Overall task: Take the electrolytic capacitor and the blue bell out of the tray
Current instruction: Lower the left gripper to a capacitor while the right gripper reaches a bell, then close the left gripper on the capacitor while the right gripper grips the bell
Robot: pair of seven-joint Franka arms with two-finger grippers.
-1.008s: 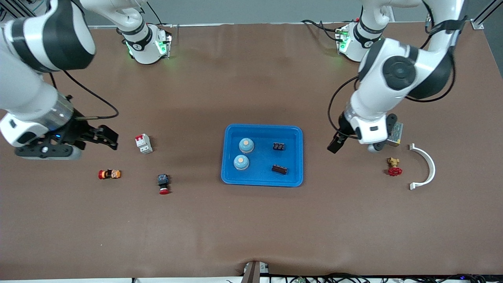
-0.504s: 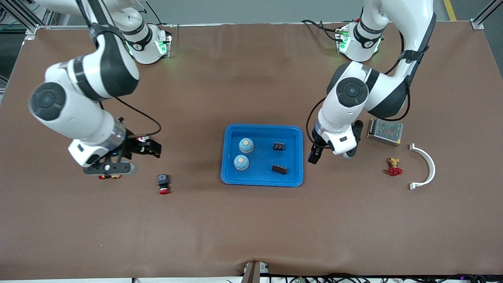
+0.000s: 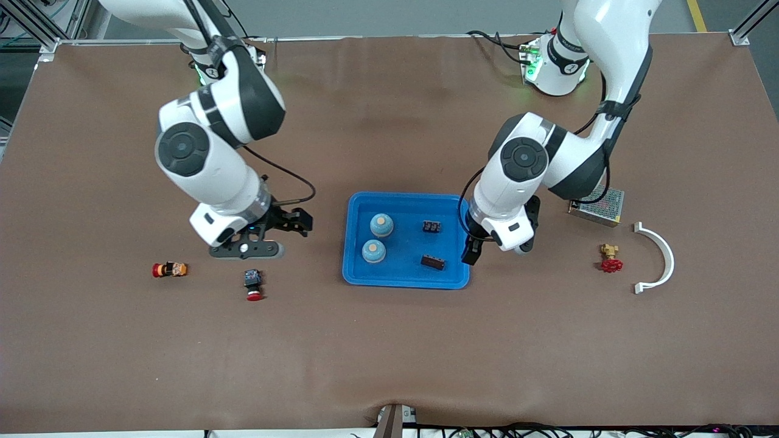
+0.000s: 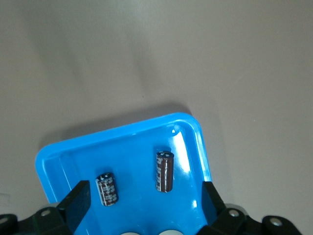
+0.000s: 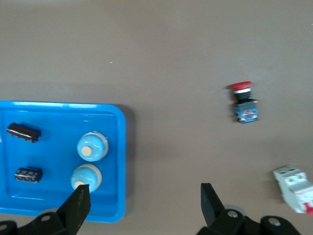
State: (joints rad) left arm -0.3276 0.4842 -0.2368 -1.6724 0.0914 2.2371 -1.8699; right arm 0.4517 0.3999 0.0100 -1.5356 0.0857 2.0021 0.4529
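A blue tray point(image 3: 406, 278) lies mid-table. In it are two light-blue bells with cream tops point(image 3: 381, 224) point(image 3: 373, 250) and two dark capacitors point(image 3: 432, 227) point(image 3: 433, 262). My left gripper point(image 3: 472, 249) hangs open over the tray's edge at the left arm's end. Its wrist view shows both capacitors point(image 4: 106, 188) point(image 4: 165, 171) between its spread fingertips point(image 4: 78, 201), with nothing held. My right gripper point(image 3: 296, 221) is open over bare table beside the tray, toward the right arm's end. In its wrist view one fingertip point(image 5: 78, 204) overlaps a bell point(image 5: 86, 176).
A red push button point(image 3: 252, 285) and a small orange part point(image 3: 169, 269) lie toward the right arm's end. A white circuit breaker point(image 5: 293, 188) sits under the right arm. A metal power supply point(image 3: 597, 205), red valve point(image 3: 610, 260) and white curved bracket point(image 3: 660, 258) lie toward the left arm's end.
Both arms have swung in from the table's ends toward the tray. The left gripper has reached the tray's edge. Both grippers stayed open and the tray's contents have not moved.
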